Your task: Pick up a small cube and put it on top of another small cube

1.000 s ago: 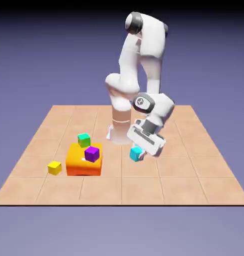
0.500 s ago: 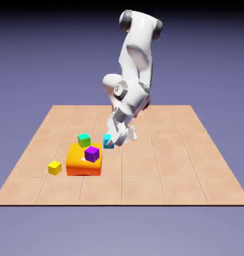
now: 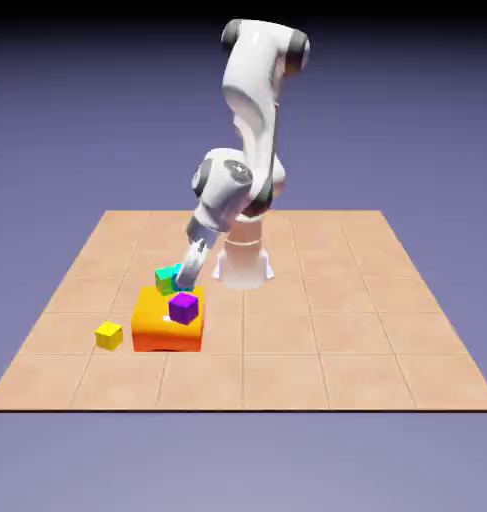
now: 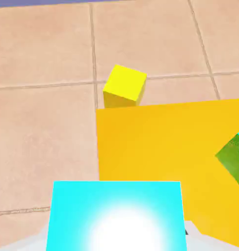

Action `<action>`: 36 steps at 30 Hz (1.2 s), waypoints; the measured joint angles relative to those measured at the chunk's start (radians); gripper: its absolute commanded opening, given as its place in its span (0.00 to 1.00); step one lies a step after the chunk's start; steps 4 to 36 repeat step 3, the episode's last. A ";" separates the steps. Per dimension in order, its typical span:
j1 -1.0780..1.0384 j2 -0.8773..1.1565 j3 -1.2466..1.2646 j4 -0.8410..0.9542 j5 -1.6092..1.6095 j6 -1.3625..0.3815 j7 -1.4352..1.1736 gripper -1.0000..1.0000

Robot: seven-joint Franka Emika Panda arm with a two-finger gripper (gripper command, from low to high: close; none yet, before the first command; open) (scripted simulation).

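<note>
A white robot arm (image 3: 255,100) reaches over a tiled table (image 3: 317,340), its pincer (image 3: 184,281) pinching the cyan cube (image 4: 116,211). In the exterior view, the cyan cube is held up just right of the green cube (image 3: 166,282), partly behind the pincer. An orange block (image 3: 165,330), a purple cube (image 3: 184,309) and a yellow cube (image 3: 109,336) appear nearer the camera.
</note>
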 measured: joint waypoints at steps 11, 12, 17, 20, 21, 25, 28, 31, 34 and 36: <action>-0.013 0.018 0.004 -0.001 -0.023 0.015 0.017 1.00; -0.013 0.018 0.004 -0.001 -0.023 0.015 0.017 1.00; -0.013 0.018 0.004 -0.001 -0.023 0.015 0.017 1.00; -0.013 0.018 0.004 -0.001 -0.023 0.015 0.017 1.00; -0.013 0.018 0.004 -0.001 -0.023 0.015 0.017 1.00; -0.013 0.018 0.004 -0.001 -0.023 0.015 0.017 1.00; -0.013 0.018 0.004 -0.001 -0.023 0.015 0.017 1.00; -0.013 0.018 0.004 -0.001 -0.023 0.015 0.017 1.00; -0.013 0.018 0.004 -0.001 -0.023 0.015 0.017 1.00; -0.013 0.018 0.004 -0.001 -0.023 0.015 0.017 1.00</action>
